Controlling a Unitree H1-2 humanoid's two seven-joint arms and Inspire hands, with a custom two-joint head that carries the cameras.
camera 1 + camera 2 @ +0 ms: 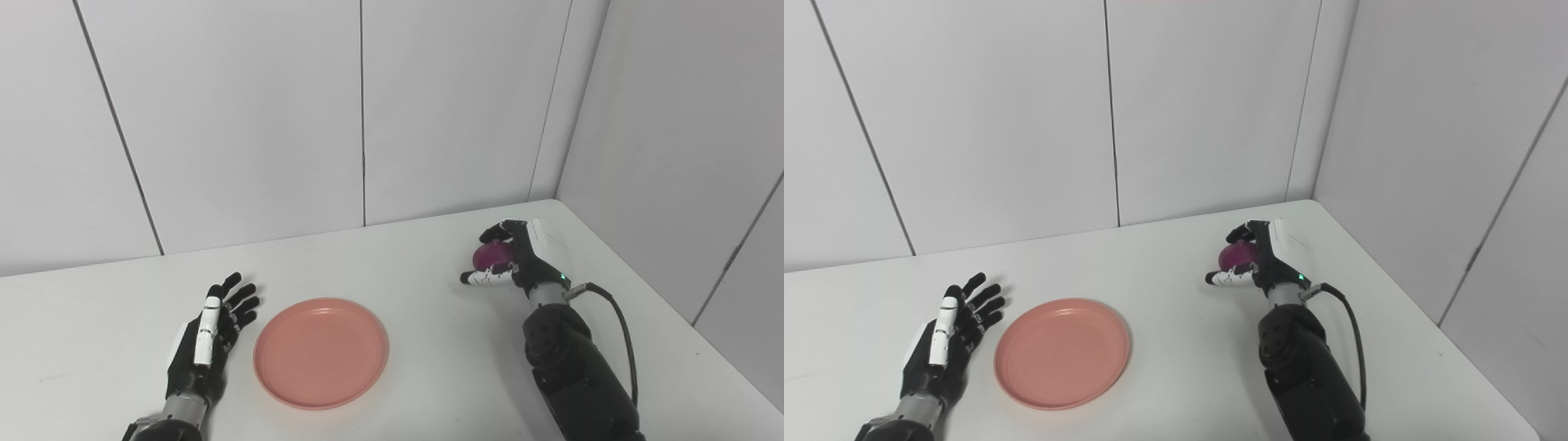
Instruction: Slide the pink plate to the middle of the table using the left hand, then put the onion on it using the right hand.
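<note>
A: One plate [321, 352], one onion [490, 255], two hands, and that's the whole count on the table [429, 343].

B: Take the plate as our marker. It's pink, round, lying flat, with nothing on it.

A: The left hand [211, 334] lies just left of the plate, fingers spread and straight, holding nothing. Close to the rim, though I can't tell whether it touches.

B: And the onion?

A: Well to the right of the plate and farther back, toward the table's far right corner. It's a purple one, and the right hand [511, 254] is wrapped around it, fingers [497, 232] curled over the top, thumb [484, 277] underneath. Whether it rests on the table or is lifted, I can't tell.

B: A cable [618, 318] loops off that wrist, on the side away from the plate.

A: The surface is plain white. Behind the plate a pale panelled wall [245, 122] with thin dark seams, and a second wall [686, 153] meets it at the right.
</note>
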